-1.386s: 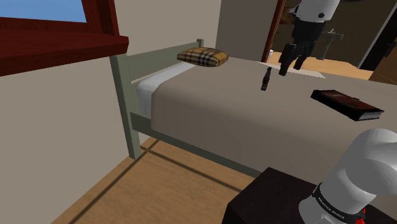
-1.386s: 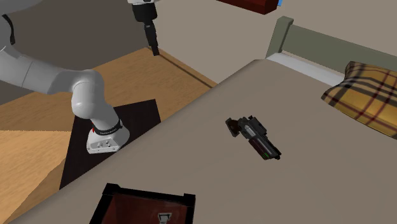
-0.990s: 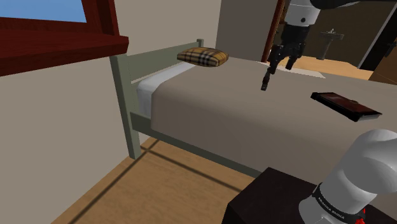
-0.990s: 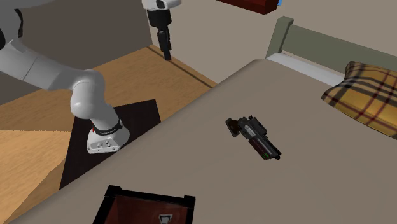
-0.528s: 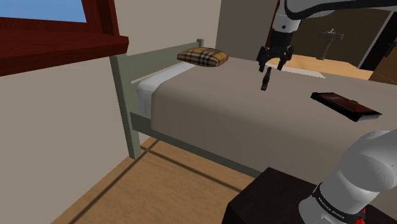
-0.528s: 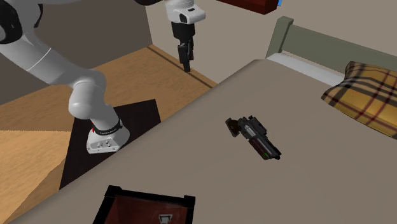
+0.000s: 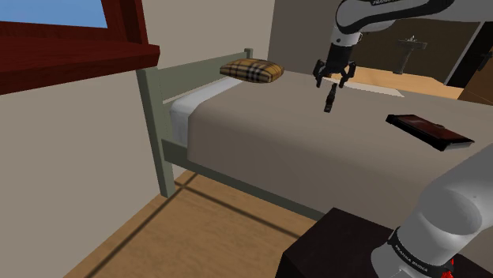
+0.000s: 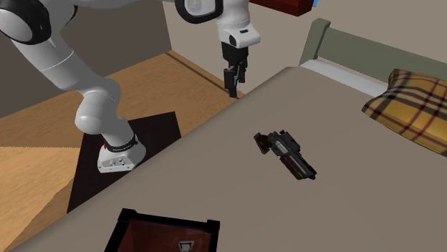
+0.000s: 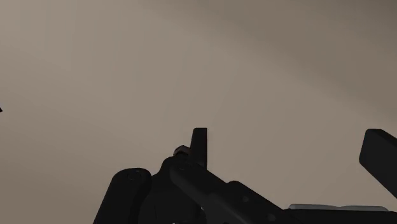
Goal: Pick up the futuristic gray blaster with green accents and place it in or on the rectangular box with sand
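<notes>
The blaster [image 7: 331, 98] is a dark grey gun with small green and red marks, lying flat on the taupe bed cover [image 7: 316, 150]. It also shows mid-bed [image 8: 284, 152]. My gripper [image 7: 333, 79] hangs open just above it, fingers spread and holding nothing. From the second exterior view my gripper [image 8: 232, 86] is in the air near the bed's edge, apart from the blaster. Along the hand, only the plain bed cover shows between the spread fingers [image 9: 376, 153]. The rectangular box [image 7: 430, 130] has a black rim [image 8: 165, 219] and a reddish-brown inside.
A plaid pillow [image 7: 251, 70] lies at the bed's head by the grey-green headboard [image 7: 154, 118]. Beyond the bed is a doorway [image 7: 411, 47]. My black stand [image 8: 136, 136] sits on the wooden floor [image 8: 43, 143] beside the bed.
My arm has swung from high near the doorway towards the blaster and lowered, with the fingers staying open. The blaster has not moved.
</notes>
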{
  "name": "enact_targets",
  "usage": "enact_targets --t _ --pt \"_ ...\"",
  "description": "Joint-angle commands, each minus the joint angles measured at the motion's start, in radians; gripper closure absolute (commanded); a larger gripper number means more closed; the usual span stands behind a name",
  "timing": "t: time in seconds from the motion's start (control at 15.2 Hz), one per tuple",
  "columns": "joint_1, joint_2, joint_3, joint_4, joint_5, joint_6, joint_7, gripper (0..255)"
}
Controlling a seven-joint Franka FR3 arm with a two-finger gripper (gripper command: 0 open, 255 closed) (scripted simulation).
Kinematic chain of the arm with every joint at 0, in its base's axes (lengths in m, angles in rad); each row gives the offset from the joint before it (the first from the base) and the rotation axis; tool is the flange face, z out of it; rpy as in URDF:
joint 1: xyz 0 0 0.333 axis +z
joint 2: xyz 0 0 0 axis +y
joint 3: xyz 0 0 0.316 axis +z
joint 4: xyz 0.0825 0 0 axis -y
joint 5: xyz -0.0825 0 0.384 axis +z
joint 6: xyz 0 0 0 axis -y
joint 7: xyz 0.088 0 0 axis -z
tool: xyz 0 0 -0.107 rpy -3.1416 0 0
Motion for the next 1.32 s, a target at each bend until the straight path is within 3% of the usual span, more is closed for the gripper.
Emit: enact_targets --t 0.0,0.79,1.25 --pt "-0.020 0.065 -0.021 0.053 0.005 0.016 0.023 0" --pt "-0.134 0.393 -0.135 0.340 0.087 0.066 0.146 0" --pt "-0.138 0.414 -0.136 0.273 0.091 0.153 0.144 0"
